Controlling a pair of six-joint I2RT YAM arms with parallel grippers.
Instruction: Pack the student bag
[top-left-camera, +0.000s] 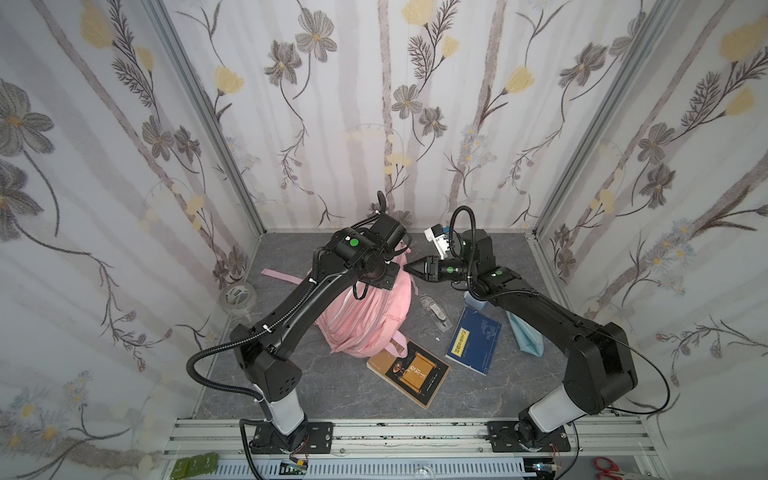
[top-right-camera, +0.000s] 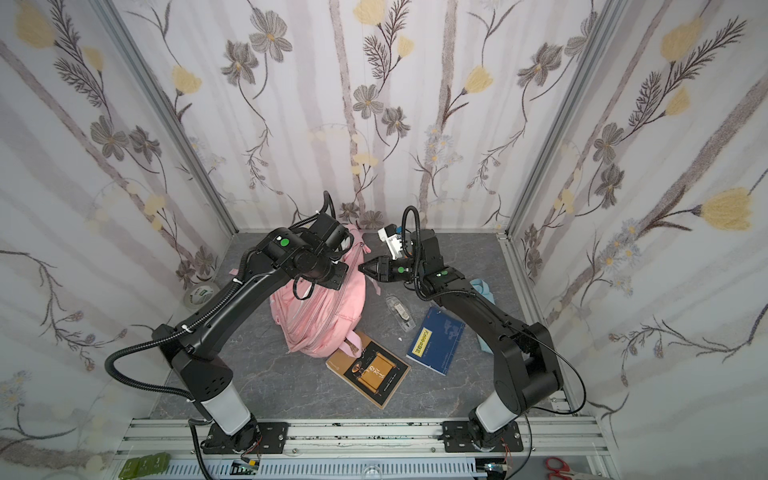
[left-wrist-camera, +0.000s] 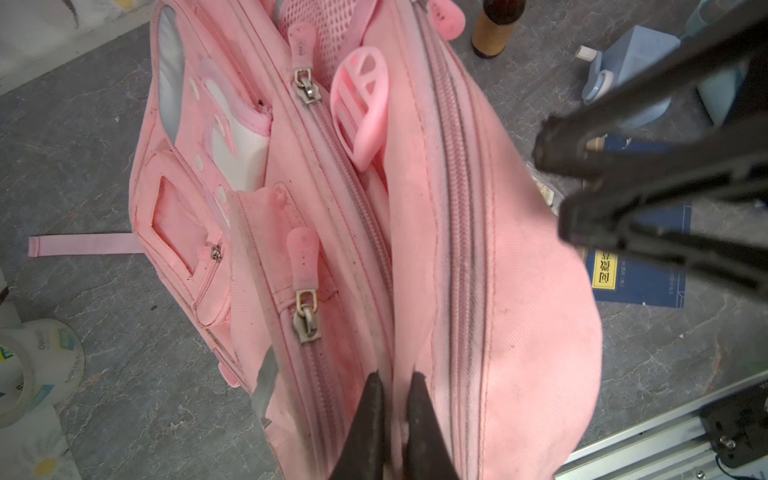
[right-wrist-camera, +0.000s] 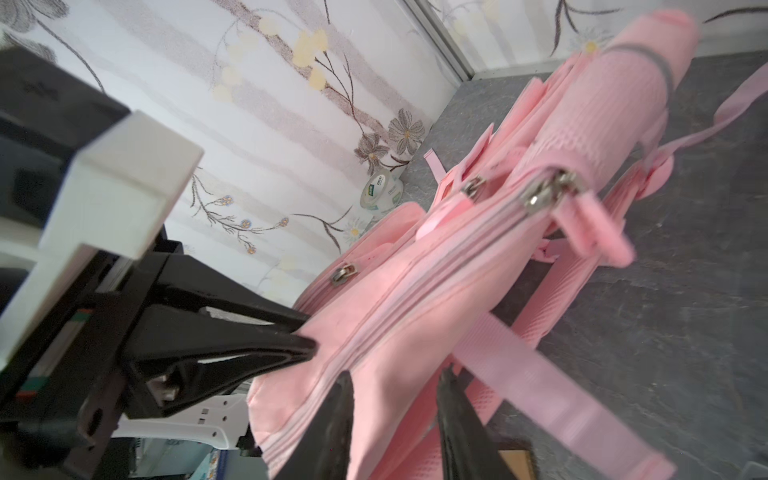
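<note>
The student bag (top-left-camera: 365, 320) stands upright on the grey table, sagging a little, beneath the left gripper. The left gripper (left-wrist-camera: 396, 376) hangs over it from above. It is clenched on a ridge of pink fabric between two zipper lines, and its fingers nearly meet with the cloth nipped between them. The right gripper (right-wrist-camera: 395, 372) lies level, its tips just beside the bag's flank and across from the left one. Its jaws stand apart and I see nothing caught in them.

Just ahead of the left gripper's tips, a metal zipper slider (left-wrist-camera: 306, 316) with a pink rubber pull sits on a front pocket. The long main zipper (left-wrist-camera: 457, 208) runs along the side nearer the right gripper and looks shut. Below the right gripper's arm, well clear of its tips, lie a blue book (top-left-camera: 473, 338), a clear plastic packet (top-left-camera: 434, 313) and a light-blue pouch (top-left-camera: 525, 336). A brown book (top-left-camera: 409, 372) lies at the bag's foot with a strap across its corner.

I'd guess the bag is light and mostly empty. It is all soft cloth, so it will likely fold and slump wherever it isn't held. A pinch on loose fabric would probably lift a fold rather than the whole bag. The stitched seam beside a zipper looks like the firmer hold. The rubber pulls are small but should grip well. It seems sensible for one gripper to steady the seam while the other draws a pull.
</note>
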